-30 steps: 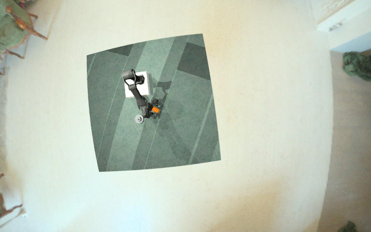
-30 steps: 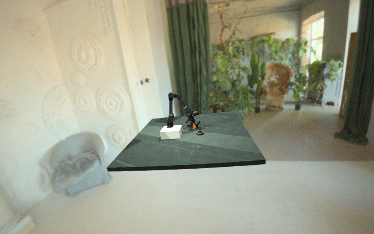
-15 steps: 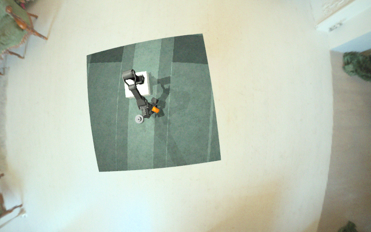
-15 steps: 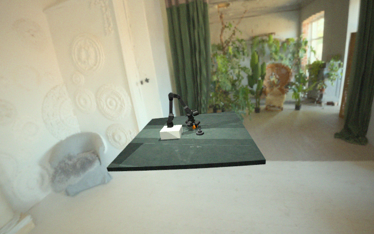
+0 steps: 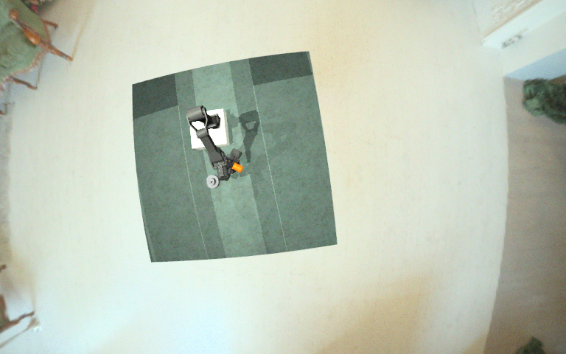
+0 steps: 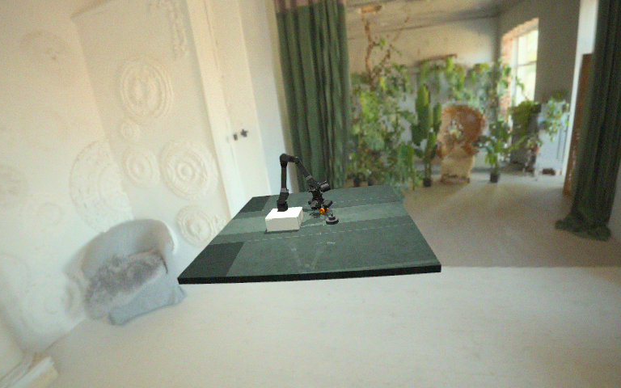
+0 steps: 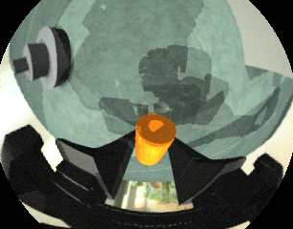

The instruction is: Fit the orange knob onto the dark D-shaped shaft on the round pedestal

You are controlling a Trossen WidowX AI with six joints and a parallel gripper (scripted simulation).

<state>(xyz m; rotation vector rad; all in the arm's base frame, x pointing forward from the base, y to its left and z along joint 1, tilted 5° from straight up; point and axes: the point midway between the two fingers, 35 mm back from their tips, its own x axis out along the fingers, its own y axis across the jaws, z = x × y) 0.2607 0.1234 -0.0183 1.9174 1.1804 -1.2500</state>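
Note:
The orange knob is a short cylinder between the fingertips in the wrist view, with a finger on each side. My gripper is shut on it, low over the table. The round pedestal stands beside the gripper, at the upper left in the wrist view. Its dark shaft is bare. The shaft's flat side cannot be made out, and the knob's hole is not clearly visible.
The arm stands on a white block on the green table. The pedestal is close to the gripper. Shadows of the arm fall across the table.

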